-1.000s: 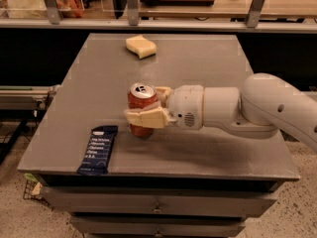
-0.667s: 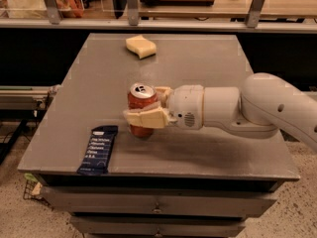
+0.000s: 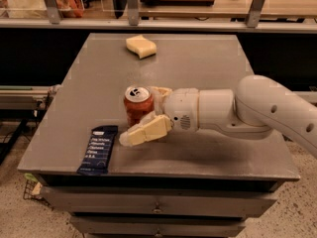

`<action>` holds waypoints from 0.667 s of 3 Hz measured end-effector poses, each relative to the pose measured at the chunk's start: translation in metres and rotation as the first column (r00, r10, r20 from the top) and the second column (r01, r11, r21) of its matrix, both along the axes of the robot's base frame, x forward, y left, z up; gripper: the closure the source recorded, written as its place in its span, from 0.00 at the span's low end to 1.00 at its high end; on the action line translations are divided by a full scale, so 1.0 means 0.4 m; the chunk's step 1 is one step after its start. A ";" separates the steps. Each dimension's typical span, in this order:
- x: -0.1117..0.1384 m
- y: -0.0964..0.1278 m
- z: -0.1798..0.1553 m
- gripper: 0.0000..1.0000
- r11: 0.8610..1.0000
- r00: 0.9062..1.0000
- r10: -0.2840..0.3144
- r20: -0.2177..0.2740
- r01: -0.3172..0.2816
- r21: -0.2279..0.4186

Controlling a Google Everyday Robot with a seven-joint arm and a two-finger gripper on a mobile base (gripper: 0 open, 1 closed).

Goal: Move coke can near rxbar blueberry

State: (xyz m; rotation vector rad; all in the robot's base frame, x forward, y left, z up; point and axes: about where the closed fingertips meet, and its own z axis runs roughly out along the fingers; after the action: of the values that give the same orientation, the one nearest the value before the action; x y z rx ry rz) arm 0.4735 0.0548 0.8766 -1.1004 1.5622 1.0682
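Note:
The coke can (image 3: 137,104), red with a silver top, stands upright on the grey table (image 3: 198,68), left of centre. My gripper (image 3: 140,115) reaches in from the right and is open around the can. Its near finger (image 3: 146,130) is splayed toward the front edge, off the can's side. Its far finger (image 3: 160,91) shows just behind the can. The rxbar blueberry (image 3: 98,149), a flat navy-blue wrapper, lies near the front left corner, a short way front-left of the can.
A pale yellow sponge (image 3: 141,46) lies at the back of the table. My white arm (image 3: 247,110) spans the right half of the table. A shelf with rails (image 3: 158,21) runs behind the table. Drawers (image 3: 158,207) sit below the front edge.
The near finger has swung away from the can's side toward the front edge, letting go of the can. The can stays where it was, near the blue bar.

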 end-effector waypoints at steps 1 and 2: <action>0.048 -0.099 0.027 0.00 0.997 0.995 -0.074 0.063 0.076 -0.034; 0.119 -0.246 0.074 0.00 0.987 0.978 -0.128 0.163 0.142 -0.076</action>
State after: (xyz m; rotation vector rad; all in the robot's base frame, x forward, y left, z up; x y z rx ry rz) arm 0.5210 -0.0437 0.9063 -1.0930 1.5448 0.8089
